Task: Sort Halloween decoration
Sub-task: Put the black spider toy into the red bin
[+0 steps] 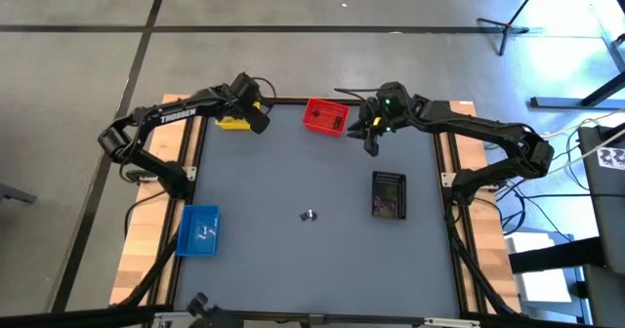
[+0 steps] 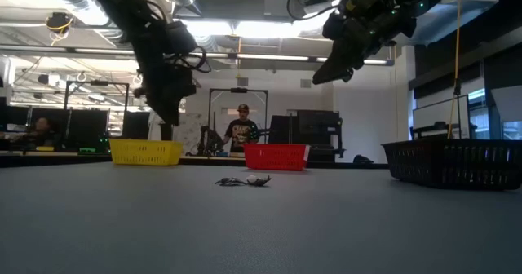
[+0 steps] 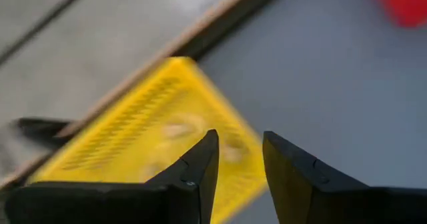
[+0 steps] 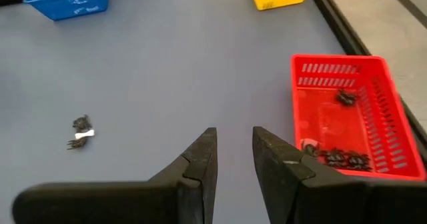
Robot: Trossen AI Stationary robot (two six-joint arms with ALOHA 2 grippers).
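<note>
Yellow bin point(image 3: 153, 141) under left gripper point(image 3: 240, 159), trinkets point(image 3: 177, 127) seemingly inside

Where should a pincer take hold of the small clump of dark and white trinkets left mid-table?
Grip the small clump of dark and white trinkets across its narrow width, coming straight down from above. It lies flat on the grey tabletop, well apart from every bin, so nothing blocks a descent. Individual pieces are too small to tell apart.
</note>
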